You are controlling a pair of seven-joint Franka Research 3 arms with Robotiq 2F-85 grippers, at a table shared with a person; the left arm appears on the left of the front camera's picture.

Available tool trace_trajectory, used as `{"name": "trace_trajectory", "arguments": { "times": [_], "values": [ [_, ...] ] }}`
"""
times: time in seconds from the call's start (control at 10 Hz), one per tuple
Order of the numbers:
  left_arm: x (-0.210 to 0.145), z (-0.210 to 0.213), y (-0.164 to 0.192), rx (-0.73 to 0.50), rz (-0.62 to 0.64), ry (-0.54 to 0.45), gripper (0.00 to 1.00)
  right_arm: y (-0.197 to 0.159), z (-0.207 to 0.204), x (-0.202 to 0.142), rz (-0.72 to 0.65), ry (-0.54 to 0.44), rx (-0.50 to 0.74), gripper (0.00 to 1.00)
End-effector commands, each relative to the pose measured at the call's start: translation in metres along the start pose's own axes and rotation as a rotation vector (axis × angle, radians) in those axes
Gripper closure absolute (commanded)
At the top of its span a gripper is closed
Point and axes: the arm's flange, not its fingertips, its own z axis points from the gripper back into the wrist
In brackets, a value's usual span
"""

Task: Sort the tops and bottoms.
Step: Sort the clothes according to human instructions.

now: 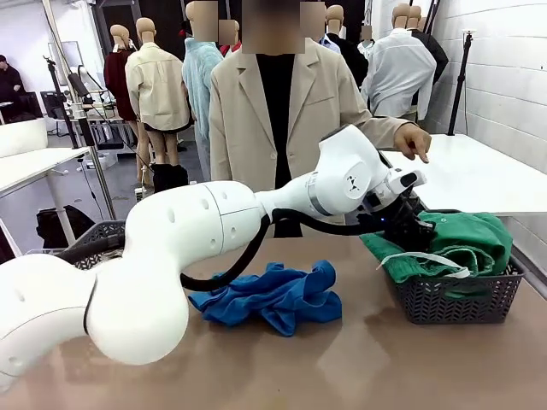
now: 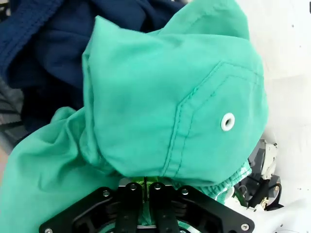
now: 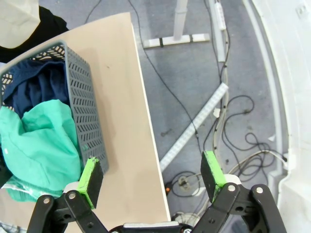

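Sorting status: partly complete. The green garment [image 1: 466,243] and the navy garment [image 2: 43,43] both lie in the grey mesh basket [image 1: 457,299] at the right side of the tabletop [image 1: 342,367], with the green one on top and spilling over the near rim. The left tool [image 2: 146,183] is at this basket, its fingers pressed together on a fold of the green garment near the gathered waistband. Release is judged to be the only outstanding action for the bottoms. The blue top [image 1: 273,295] lies crumpled on the bare tabletop near the centre, outside any basket, so its placement is not yet done. A second basket [image 1: 98,237] stands at the left, partly hidden behind the left arm; its contents cannot be determined. The right tool [image 3: 153,172] hangs with fingers spread and empty above the tabletop edge, beside the grey mesh basket
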Motion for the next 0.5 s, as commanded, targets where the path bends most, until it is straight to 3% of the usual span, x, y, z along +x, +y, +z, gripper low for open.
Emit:
{"name": "trace_trajectory", "arguments": {
  "times": [0.0,0.4],
  "values": [
    [0.081,-0.064,0.002,0.002,-0.027,0.068,1.00,0.002,0.001,-0.001,-0.009,0.010,-0.016,0.00],
    [0.079,0.000,-0.038,0.102,-0.155,-0.085,1.00,0.002,0.001,-0.001,-0.009,0.010,-0.016,0.00]
  ]
}}
